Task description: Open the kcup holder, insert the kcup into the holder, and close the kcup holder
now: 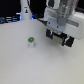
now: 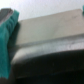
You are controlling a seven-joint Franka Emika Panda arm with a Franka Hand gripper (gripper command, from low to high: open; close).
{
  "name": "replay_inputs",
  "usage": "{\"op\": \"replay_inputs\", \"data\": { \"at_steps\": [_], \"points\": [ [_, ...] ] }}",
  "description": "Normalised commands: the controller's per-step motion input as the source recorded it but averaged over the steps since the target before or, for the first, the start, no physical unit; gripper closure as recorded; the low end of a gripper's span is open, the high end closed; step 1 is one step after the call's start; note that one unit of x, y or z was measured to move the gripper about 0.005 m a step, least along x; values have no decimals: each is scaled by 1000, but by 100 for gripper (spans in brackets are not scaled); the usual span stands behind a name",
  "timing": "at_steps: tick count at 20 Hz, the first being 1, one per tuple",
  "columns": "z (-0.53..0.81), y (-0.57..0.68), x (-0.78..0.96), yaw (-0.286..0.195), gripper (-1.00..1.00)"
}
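In the exterior view the kcup (image 1: pixel 31 41) stood upright on the white table (image 1: pixel 20 65), apart from the kcup holder (image 1: pixel 60 35) toward the far edge; the gripper (image 1: pixel 59 22) had its fingers on either side of the holder, its opening impossible to tell; in the wrist view a teal fingertip (image 2: pixel 7 30) lay beside the dark holder (image 2: pixel 50 50)

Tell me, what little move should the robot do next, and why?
Probably ease the gripper down onto the drawer handle of the black box and pull it open. The arm has its fingers on either side of the box, the wrist view shows a dark edge close up, and the green-topped pod sits alone on the table, untouched. I cannot tell if the gripper is open.
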Motion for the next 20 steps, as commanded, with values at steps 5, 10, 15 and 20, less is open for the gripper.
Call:
{"op": "replay_inputs", "data": {
  "at_steps": [5, 10, 15, 20],
  "points": [
    [224, -116, 170, -54, -100],
    [423, -150, 144, -132, -100],
    [326, -402, -70, -258, -100],
    [251, -394, -163, -278, -100]
  ]
}}
